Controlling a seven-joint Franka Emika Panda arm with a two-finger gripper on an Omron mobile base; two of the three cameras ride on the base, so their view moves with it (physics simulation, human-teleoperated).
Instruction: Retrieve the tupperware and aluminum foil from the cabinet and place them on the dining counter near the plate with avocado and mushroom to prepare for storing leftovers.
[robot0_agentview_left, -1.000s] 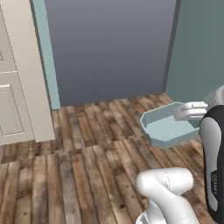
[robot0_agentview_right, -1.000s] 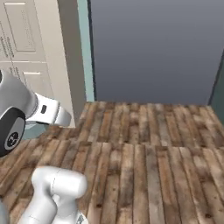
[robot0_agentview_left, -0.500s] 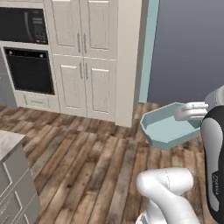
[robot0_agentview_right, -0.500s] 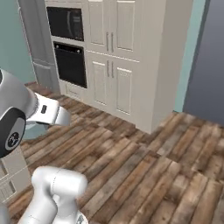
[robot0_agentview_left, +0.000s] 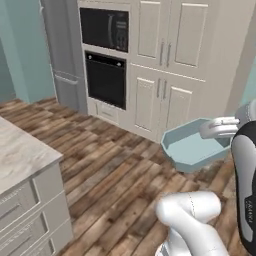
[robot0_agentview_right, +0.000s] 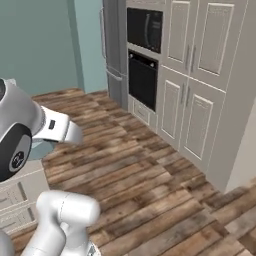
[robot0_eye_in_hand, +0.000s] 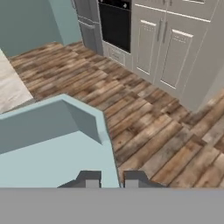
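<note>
The tupperware (robot0_agentview_left: 191, 146), a shallow pale blue-grey container with cut corners, hangs above the wood floor at the right of the left base view. My gripper (robot0_agentview_left: 214, 131) is shut on its near rim. In the hand view the tupperware (robot0_eye_in_hand: 52, 144) spreads across the lower left, and my gripper (robot0_eye_in_hand: 112, 179) clamps its edge. A sliver of the tupperware (robot0_agentview_right: 41, 148) peeks out under my forearm in the right base view. The aluminum foil, the plate, the avocado and the mushroom are out of view.
A marble-topped unit with drawers (robot0_agentview_left: 20, 150) stands at the left; I cannot tell whether it is the dining counter. Ahead are a black wall oven (robot0_agentview_left: 105, 80), a microwave (robot0_agentview_left: 104, 27), tall cream pantry doors (robot0_agentview_left: 170, 75) and a grey fridge (robot0_agentview_left: 62, 55). Wood floor (robot0_agentview_left: 105, 165) lies between.
The whole picture has swung as the base turned: the blue-grey wall gave way to the oven, cream doors and marble unit. The tupperware stays held the same way.
</note>
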